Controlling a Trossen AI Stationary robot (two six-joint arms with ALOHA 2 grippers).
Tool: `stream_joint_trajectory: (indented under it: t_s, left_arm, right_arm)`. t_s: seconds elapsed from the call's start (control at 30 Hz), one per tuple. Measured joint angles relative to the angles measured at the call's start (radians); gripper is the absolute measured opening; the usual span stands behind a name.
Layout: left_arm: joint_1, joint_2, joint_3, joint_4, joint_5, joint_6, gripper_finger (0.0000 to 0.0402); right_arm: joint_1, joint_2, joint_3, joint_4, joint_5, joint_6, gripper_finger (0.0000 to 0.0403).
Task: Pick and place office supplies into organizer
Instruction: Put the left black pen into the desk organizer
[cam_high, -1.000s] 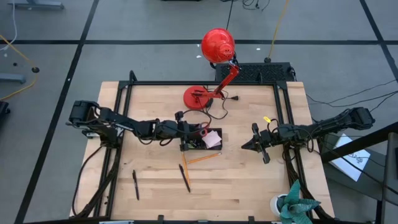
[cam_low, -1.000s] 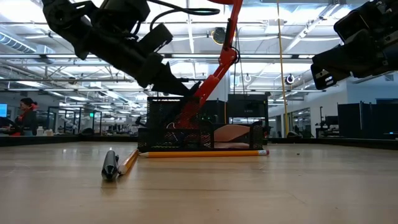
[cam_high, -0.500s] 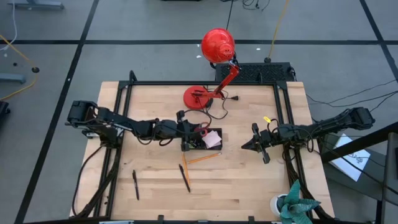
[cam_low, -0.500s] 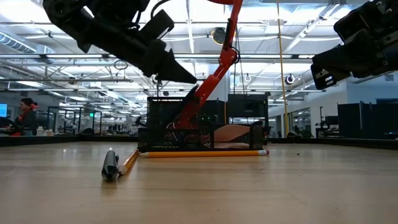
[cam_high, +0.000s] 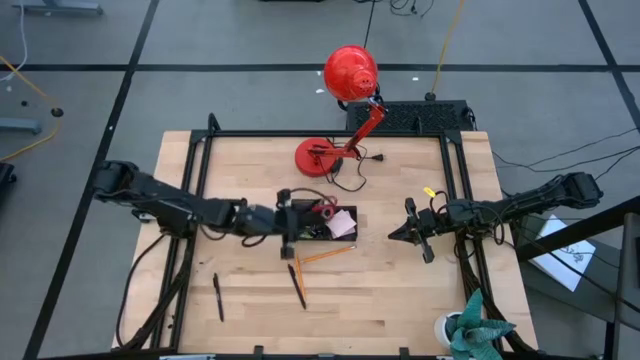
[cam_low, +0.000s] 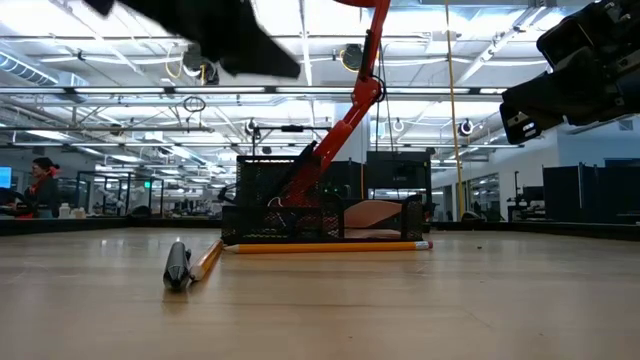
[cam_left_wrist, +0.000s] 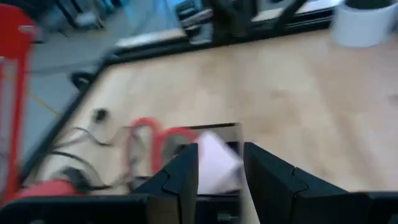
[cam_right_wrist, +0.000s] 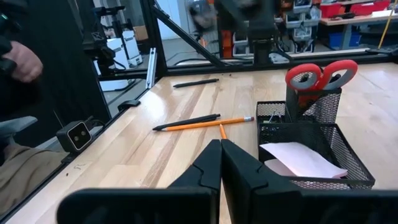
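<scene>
**Left gripper above organizer, four items loose on table**

We count one organizer near table centre, a black mesh tray. In it: one pair of red-handled scissors standing upright in the tall cup, handles up, and one pink sticky-note pad lying in the low compartment. The red loops and the pad also show in the left wrist view, blurred.

Loose supplies on the wood – two pens, two pencils. One black pen lies well apart toward the front-left. One black pen lies just in front of the organizer with one orange pencil right beside it – touching or not, we cannot tell. One orange pencil lies along the organizer's front edge. One tiny yellow piece sits near the right rail.

Left gripper hovers at the organizer's left end, raised above it; jaws parted a narrow gap, nothing between the fingers. Right gripper waits right of the organizer, well apart from it, fingers pressed together, empty.

One red desk lamp at the back of the table.
</scene>
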Motion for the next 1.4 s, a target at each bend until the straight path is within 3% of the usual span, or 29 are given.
stream_joint_trajectory:
  t_s: [0.13, 0.33, 0.43, 0.57, 0.67, 0.83, 1.03, 1.13, 1.27, 1.4]
  left_arm:
    - [-0.123, 0.012, 0.113, -0.399, -0.039, -0.182, 0.0134]
    - [-0.303, 0.038, 0.158, -0.729, -0.041, -0.674, 0.0134]
    - [-0.407, 0.037, 0.158, -0.843, 0.033, -0.919, 0.0134]
    - [-0.538, 0.038, 0.158, -0.876, 0.169, -1.251, 0.0134]
    - [-0.63, 0.038, 0.158, -0.86, 0.189, -1.5, 0.0134]
    - [-0.706, 0.076, 0.158, -0.879, 0.256, -1.706, 0.0133]
    - [-0.733, 0.109, 0.158, -0.838, 0.276, -1.792, 0.0133]
    - [-0.718, 0.111, 0.158, -0.864, 0.283, -1.981, 0.0133]
    - [-0.701, 0.117, 0.158, -1.017, 0.329, -2.316, 0.0133]
    - [-0.689, 0.155, 0.158, -1.096, 0.463, -2.389, 0.0133]
  right_arm:
    - [0.0, 0.004, 0.0, 0.009, 0.002, -0.006, 0.0004]
    - [0.0, 0.005, 0.0, 0.008, 0.001, 0.018, 0.0004]
    - [0.0, 0.006, 0.0, 0.009, 0.001, 0.022, 0.0004]
    - [0.0, 0.012, 0.0, 0.014, 0.002, 0.037, 0.0004]
    - [0.0, 0.012, 0.0, 0.016, 0.002, 0.037, 0.0004]
    - [0.0, 0.013, 0.0, 0.015, 0.002, 0.03, 0.0004]
    - [0.0, 0.013, 0.0, 0.015, 0.002, 0.027, 0.0004]
    - [0.0, 0.013, 0.0, 0.016, 0.002, 0.026, 0.0004]
    - [0.0, 0.013, 0.0, 0.025, 0.002, 0.012, 0.0004]
    - [0.0, 0.013, 0.0, 0.023, 0.0, 0.008, 0.0004]
